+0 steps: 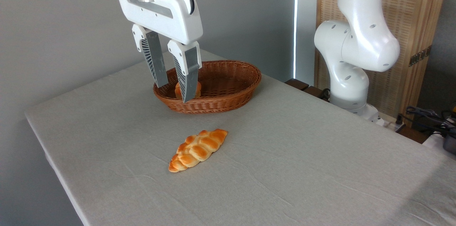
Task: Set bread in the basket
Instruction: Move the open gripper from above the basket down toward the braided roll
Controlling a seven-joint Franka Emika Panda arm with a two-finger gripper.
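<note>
Camera view, from left to right: grey wall (pixel 53 23) fills the left side behind a table (pixel 320 169) covered with a pale, lightly creased cloth. Near the top left hangs the gripper (pixel 173 94), pointing down, its two ribbed grey fingers (pixel 154 58) spread apart with nothing between them — the gap is plain to see. Its fingertips appear in front of the left end of the basket (pixel 228 96), an oval reddish-brown wicker one; whether they reach down inside the rim or hang nearer the camera cannot be told from this one view. Behind the right-hand finger, inside the basket, a small round orange bun (pixel 178 90) peeks out, mostly covered by that finger. Below the gripper and a little to its right, well apart from it, lies the bread (pixel 198 149) — a glossy golden braided loaf flat on the cloth, on a slant with its upper end toward the basket, clear of the basket's wall. Farther right of the gripper stands the white arm (pixel 356 48), its base at the table's far edge, with a wooden slatted panel (pixel 420 16) behind and dark cables (pixel 424 114) at the right border.
</note>
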